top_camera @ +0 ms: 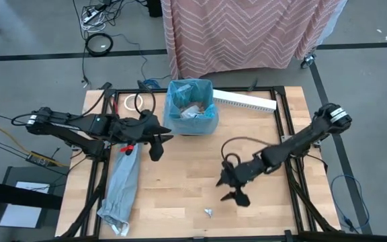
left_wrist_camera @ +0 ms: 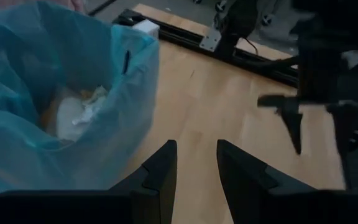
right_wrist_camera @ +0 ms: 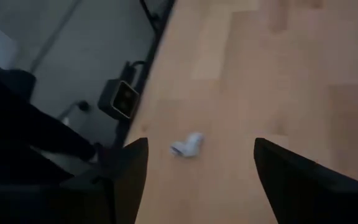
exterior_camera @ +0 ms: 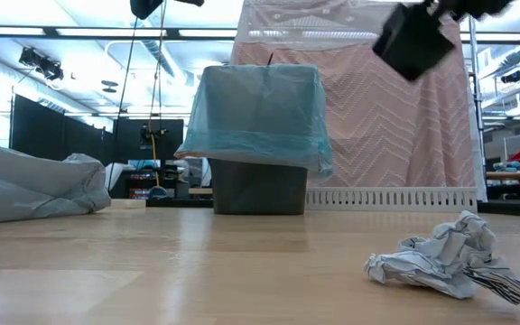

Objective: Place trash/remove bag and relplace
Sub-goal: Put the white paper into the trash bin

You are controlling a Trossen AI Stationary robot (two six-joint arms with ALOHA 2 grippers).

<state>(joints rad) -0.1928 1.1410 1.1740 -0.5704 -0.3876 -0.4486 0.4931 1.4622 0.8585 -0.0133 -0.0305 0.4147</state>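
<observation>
Right end effector (top_camera: 232, 188) hangs open and empty at lower centre-right above a crumpled wrapper (top_camera: 209, 212) on the bench (top_camera: 180, 175); left end effector (top_camera: 158, 141), part-open and empty, sits beside the blue bag (top_camera: 192, 107) lining the bin at upper centre.

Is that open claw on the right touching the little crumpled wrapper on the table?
Apart. In the right wrist view, the right gripper is open, with bare table between its fingers and the wrapper.

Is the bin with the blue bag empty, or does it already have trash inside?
Not empty. The bag lines the upright bin, and crumpled white and brown trash lies inside. One white scrap is on the table.
</observation>
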